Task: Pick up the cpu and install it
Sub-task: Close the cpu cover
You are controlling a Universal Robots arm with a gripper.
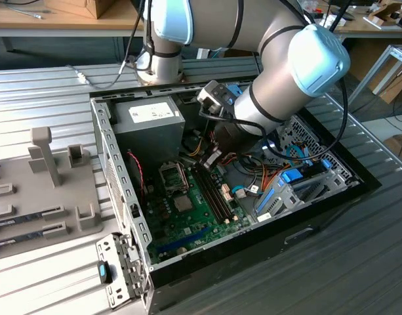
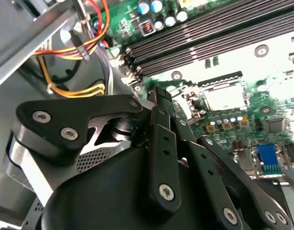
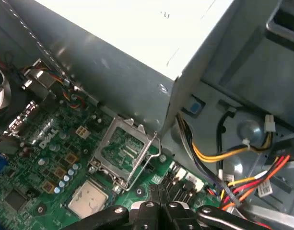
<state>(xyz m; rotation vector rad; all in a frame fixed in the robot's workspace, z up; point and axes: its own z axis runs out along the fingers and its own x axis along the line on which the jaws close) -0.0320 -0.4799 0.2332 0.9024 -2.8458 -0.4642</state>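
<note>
The cpu (image 3: pixel 89 199) is a small silvery square lying flat in the open socket on the green motherboard (image 1: pixel 187 226); it also shows in the second wrist view, cpu (image 2: pixel 225 96). The socket's metal load plate (image 3: pixel 123 148) stands raised between the cpu and the power-supply box. My gripper (image 3: pixel 159 191) hangs a little above the board, beside the socket and near the memory slots, gripper (image 1: pixel 211 157). Its dark fingers (image 2: pixel 158 100) are pressed together with nothing between them.
The grey power-supply box (image 1: pixel 148 118) stands just behind the socket. Long black memory slots (image 1: pixel 217 193) run beside it. Orange, yellow and red cables (image 3: pixel 233 177) hang near the gripper. A drive cage with blue tabs (image 1: pixel 292 177) fills the case's right side. A grey fixture (image 1: pixel 43 164) sits outside on the exterior view's left.
</note>
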